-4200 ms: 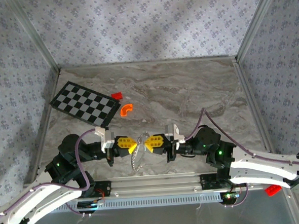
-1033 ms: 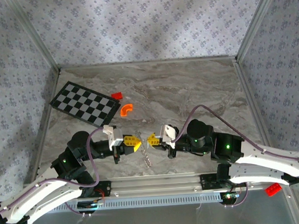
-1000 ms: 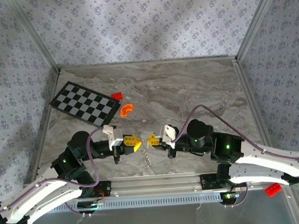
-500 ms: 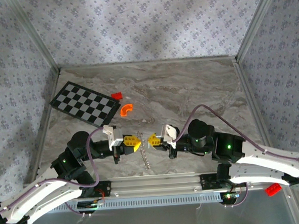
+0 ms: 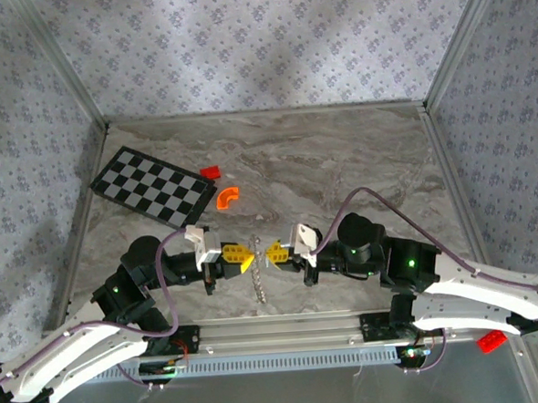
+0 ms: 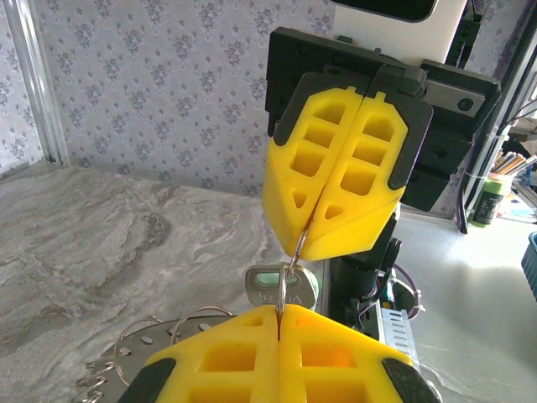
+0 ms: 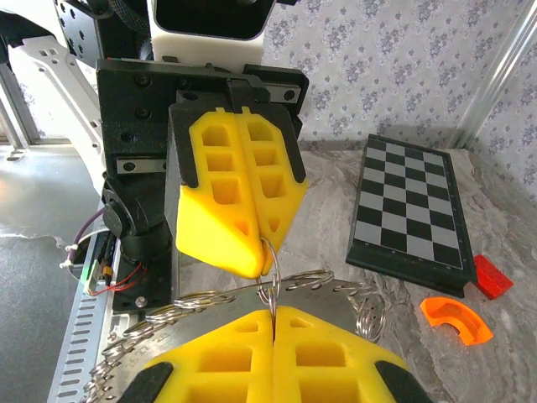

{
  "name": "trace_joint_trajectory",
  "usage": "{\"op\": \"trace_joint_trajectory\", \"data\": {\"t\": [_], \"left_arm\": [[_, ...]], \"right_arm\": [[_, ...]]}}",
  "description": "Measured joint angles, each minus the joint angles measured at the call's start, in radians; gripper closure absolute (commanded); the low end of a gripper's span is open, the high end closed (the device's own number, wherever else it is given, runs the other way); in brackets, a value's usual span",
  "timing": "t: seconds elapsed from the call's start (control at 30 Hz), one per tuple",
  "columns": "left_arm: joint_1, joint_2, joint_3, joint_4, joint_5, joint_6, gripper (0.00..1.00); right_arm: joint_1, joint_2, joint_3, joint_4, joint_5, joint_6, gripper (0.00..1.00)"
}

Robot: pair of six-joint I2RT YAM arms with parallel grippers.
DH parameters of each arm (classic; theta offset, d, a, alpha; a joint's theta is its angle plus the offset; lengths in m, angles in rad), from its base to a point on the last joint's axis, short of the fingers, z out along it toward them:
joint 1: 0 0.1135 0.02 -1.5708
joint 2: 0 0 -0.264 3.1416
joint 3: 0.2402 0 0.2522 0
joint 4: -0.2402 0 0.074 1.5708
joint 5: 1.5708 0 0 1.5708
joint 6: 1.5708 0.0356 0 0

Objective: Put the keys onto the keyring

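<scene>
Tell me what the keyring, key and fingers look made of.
Keyring: thin bare metal wire, silvery, glinting. Key: probably metal, pale greenish, slightly shiny with stamped marks; plating or paint unclear. Fingers: yellow matte plastic, moulded with hollow cells.

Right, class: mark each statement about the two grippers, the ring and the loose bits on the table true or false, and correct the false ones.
1. The left gripper and right gripper are both shut on the thin silvery metal keyring. True.
2. The orange curved plastic piece lies on the black-and-grey checkerboard. False: it lies on the marble table beside the board.
3. The keyring lies flat on the table. False: it is held up between the gripper tips.
4. The small red block sits by the checkerboard's edge. True.
5. The tiny pale green key lies by the red block. False: it sits at the keyring, between the grippers.
</scene>
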Motion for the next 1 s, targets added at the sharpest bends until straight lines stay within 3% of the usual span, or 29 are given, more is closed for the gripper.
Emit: {"op": "trace_joint_trajectory", "data": {"t": [1.0], "left_arm": [[-0.006, 0.0, 0.0, 0.0, -0.005, 0.007, 1.0]], "right_arm": [[-0.033, 0.008, 0.0, 0.002, -0.034, 0.036, 1.0]]}}
